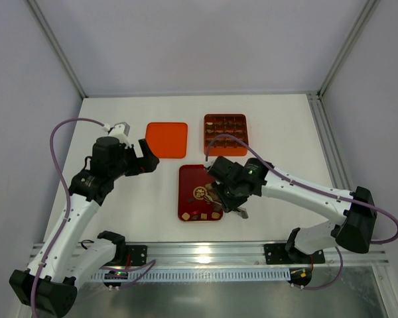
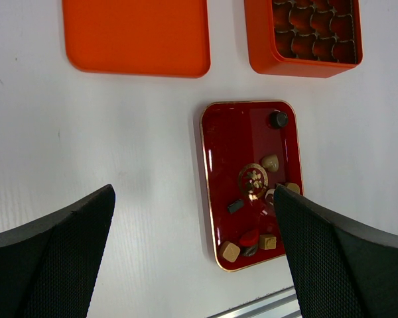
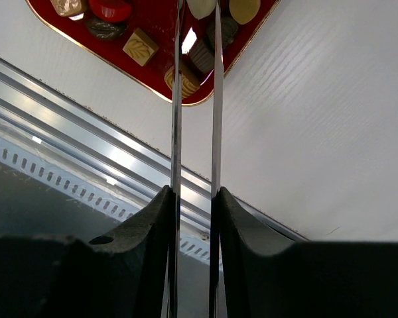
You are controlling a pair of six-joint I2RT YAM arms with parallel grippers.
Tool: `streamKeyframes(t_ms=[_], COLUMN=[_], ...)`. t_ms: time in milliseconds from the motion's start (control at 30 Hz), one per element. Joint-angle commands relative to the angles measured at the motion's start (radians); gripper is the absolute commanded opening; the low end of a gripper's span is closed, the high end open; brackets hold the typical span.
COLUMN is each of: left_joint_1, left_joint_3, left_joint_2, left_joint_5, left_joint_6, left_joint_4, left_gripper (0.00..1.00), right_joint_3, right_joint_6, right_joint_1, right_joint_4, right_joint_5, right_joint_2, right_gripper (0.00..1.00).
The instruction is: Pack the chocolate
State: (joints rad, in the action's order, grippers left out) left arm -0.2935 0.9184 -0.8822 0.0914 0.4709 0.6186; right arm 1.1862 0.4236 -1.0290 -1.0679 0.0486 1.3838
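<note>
The left gripper (image 2: pixel 194 195) is spread wide and empty. The right gripper (image 3: pixel 194 193) clamps tweezers (image 3: pixel 177 99). Their tips, above chocolate (image 3: pixel 140 46) on the red tray (image 3: pixel 160 23), are cut off.

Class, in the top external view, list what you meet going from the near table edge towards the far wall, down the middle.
Aluminium rail → dark red tray → orange box. The orange lid lies level with the box, so it is left out.

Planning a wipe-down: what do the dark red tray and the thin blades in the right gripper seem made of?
Dark red tray: glossy, lacquered metal or plastic; sharp reflections and a gold rim leave it open. Thin blades: bare polished metal, probably steel, by their mirror-bright edges.
</note>
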Motion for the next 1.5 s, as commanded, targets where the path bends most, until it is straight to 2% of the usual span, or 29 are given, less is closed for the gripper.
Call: streamKeyframes(t_ms=[0,533,767,1133,1467], left_joint_1=[0.002,0.002,0.002,0.002,0.001], left_joint_3=[0.004,0.002,0.002,0.002,0.002], left_joint_2=[0.012,0.008,0.008,0.006,0.005], left_joint_5=[0.010,0.010,0.011,0.011,0.010], left_joint_6=[0.002,0.003,0.003,0.002,0.002], left_joint_4=[-0.016,-0.016,-0.016,-0.016,-0.016], left_gripper=[1.00,1.00,1.00,1.00,1.00], right_joint_3=[0.050,-0.023,0.036,0.226,0.380], right_joint_6=[-0.009,-0.013,-0.042,-0.083,-0.086], right_joint_1=[0.024,0.190,0.296,0.552,0.652], right_joint_4=[0.008,0.149,0.206,0.302,0.361], right_joint_5=[-0.006,-0.176,-0.191,-0.231,-0.220], right_joint_2=[-0.058,-0.157,-0.141,0.018,0.230], right_gripper=[0.33,0.32,0.32,0.32,0.32])
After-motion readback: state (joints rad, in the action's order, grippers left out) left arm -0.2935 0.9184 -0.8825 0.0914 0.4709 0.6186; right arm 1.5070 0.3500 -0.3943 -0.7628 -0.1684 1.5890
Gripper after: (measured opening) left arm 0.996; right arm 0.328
